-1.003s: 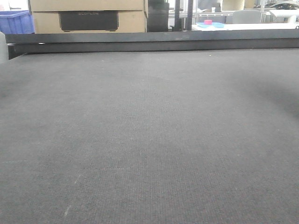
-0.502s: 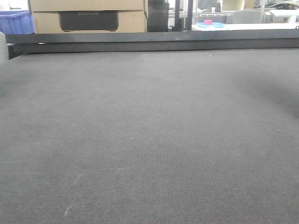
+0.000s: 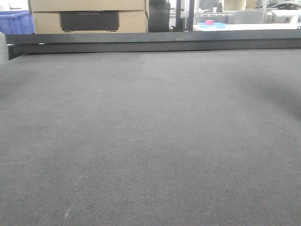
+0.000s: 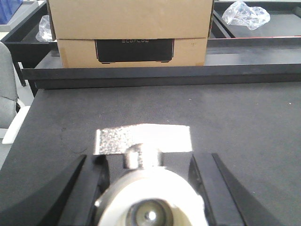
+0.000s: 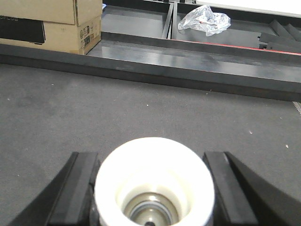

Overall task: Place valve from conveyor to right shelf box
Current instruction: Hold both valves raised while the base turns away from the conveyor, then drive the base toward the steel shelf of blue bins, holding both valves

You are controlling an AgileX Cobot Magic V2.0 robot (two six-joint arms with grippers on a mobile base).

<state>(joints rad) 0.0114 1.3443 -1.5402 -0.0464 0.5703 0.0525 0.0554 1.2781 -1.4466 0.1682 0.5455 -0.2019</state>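
The dark grey woven conveyor (image 3: 150, 141) fills the front view, with no valve and no gripper on it there. In the left wrist view my left gripper (image 4: 148, 162) is shut on a white valve (image 4: 150, 197) with a flat silver handle (image 4: 141, 139), held over the belt (image 4: 235, 117). In the right wrist view my right gripper (image 5: 153, 160) is shut on a second white valve (image 5: 155, 174), its open end facing the camera, above the belt (image 5: 70, 108). The right shelf box is out of view.
A black rail (image 3: 150, 40) runs along the belt's far edge. Behind it stand a cardboard box with a black panel (image 4: 129, 28), a blue crate (image 3: 16, 21) and black trays with a crumpled plastic bag (image 5: 204, 19). A grey chair (image 4: 7, 89) is at the left.
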